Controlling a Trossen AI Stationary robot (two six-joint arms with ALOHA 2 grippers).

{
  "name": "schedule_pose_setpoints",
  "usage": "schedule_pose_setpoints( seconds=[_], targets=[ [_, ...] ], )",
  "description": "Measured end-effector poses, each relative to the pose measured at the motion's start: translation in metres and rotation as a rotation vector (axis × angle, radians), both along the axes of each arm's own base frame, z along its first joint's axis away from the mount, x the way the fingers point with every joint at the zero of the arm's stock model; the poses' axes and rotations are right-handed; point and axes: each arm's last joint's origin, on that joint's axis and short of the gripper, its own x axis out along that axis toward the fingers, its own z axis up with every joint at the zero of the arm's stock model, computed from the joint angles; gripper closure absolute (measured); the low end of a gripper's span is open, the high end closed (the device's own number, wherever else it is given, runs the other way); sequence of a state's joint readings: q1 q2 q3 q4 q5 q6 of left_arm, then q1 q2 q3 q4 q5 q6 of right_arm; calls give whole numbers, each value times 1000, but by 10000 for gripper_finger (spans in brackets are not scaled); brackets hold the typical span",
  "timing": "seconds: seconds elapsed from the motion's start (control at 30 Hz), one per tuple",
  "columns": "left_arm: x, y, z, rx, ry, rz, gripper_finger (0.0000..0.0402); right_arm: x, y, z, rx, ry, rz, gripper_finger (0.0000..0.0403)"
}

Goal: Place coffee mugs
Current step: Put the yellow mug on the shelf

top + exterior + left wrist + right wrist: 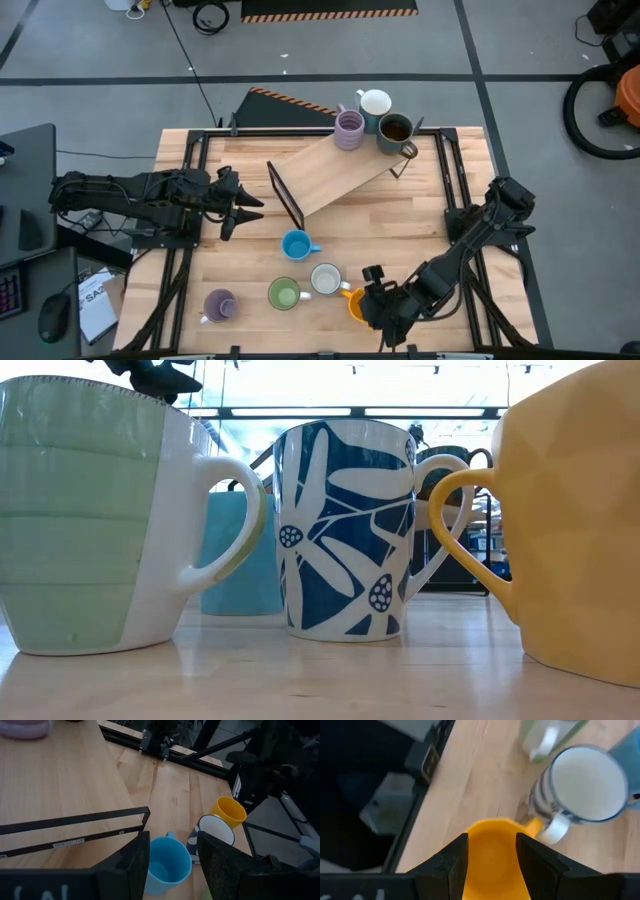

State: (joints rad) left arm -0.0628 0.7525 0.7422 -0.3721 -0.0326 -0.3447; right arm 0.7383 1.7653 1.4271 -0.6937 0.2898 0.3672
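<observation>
Five mugs stand on their bases near the table's near edge: blue (296,245), blue-patterned white (325,279), green (284,293), lilac (220,305) and orange (354,304). A second lilac mug (350,128), a white one (375,102) and a dark green one (396,130) stand at the far edge. My right gripper (372,287) is open, at the orange mug (492,852). My left gripper (245,210) is open, left of the blue mug (167,865), touching nothing. My right gripper comes at the orange mug slanting down from the table's near right side. Its open fingers (457,857) are near the rim (472,832). I cannot tell whether they touch it. The mug stands upright on the table (570,520).
A slanted wooden board (335,172) on a black frame (285,195) fills the table's middle, running up toward the far mugs. The patterned white mug (587,785) stands right beside the orange one, handle toward it, with the green mug (80,520) close by. Black rails (455,190) line both sides.
</observation>
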Motion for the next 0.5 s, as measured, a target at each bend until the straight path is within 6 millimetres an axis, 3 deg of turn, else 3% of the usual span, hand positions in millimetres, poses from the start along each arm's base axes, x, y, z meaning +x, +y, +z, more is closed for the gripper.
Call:
schedule_pose_setpoints(
  seconds=[0.5],
  targets=[
    [0, 0, 0, 0, 0, 0, 230, -3, 20, -25, -73, 184, 142, 231]
  ],
)
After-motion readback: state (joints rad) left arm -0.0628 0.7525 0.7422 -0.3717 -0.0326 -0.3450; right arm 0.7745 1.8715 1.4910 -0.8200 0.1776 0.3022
